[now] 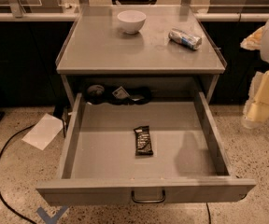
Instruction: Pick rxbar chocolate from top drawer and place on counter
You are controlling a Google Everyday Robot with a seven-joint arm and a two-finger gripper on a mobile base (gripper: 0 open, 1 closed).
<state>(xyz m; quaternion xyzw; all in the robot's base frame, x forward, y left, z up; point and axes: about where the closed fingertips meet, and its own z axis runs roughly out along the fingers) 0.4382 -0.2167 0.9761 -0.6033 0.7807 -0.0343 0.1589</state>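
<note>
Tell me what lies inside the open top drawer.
Only the rxbar chocolate lies flat on the top drawer floor. Dark items at the back, under the counter, are too shadowed to identify. The gripper hangs outside, at the right.

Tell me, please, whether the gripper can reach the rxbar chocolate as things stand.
Probably yes: the top drawer stands open, the rxbar chocolate lies uncovered on its floor, and the gripper hangs beyond its right wall.

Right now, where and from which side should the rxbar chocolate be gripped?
Probably from above, across its long edges mid-length: the rxbar chocolate lies flat on the top drawer floor, away from walls. The gripper hangs right of the drawer.
</note>
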